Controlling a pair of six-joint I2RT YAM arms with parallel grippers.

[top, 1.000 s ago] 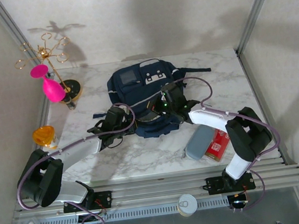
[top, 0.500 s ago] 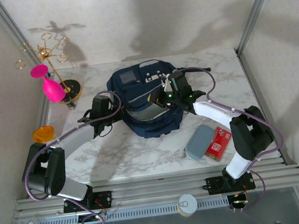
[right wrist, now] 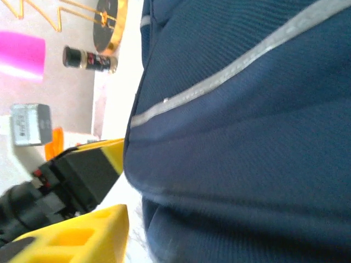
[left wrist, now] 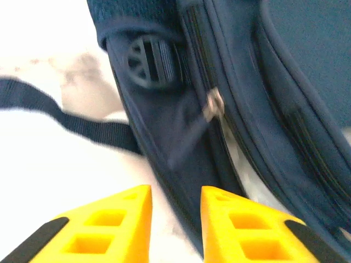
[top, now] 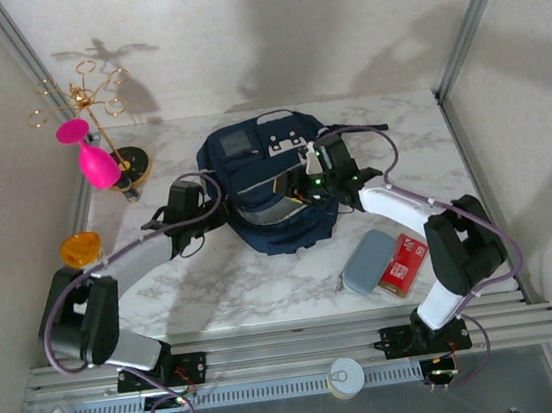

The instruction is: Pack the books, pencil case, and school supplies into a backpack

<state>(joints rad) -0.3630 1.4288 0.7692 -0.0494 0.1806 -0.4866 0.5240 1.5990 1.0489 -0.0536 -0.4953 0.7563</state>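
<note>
The navy backpack point(top: 269, 167) lies mid-table with its main compartment gaping toward me. My left gripper point(top: 214, 206) sits at the bag's left side. In the left wrist view its yellow fingers point(left wrist: 126, 219) stand apart, with the bag's side seam and zipper pull point(left wrist: 214, 104) just ahead of them. My right gripper point(top: 301, 181) is at the bag's right rim. One of its yellow fingers point(right wrist: 88, 233) shows well off to the side, and the bag's fabric point(right wrist: 247, 137) covers the other. The grey-blue pencil case point(top: 368, 261) and the red school supplies pack point(top: 402, 264) lie together at the front right. The books are out of view.
An orange cup point(top: 78, 249) stands at the left table edge. A pink glass point(top: 94, 163) hangs beside a gold wire stand point(top: 91, 98) at the back left, with a small dark bottle point(right wrist: 88, 57) near its base. A tin can point(top: 345, 376) rests on the front rail.
The backpack has stayed in about the same place mid-table, and both grippers are still at its rim. Both grippers, shut a second ago, now have their jaws apart.
</note>
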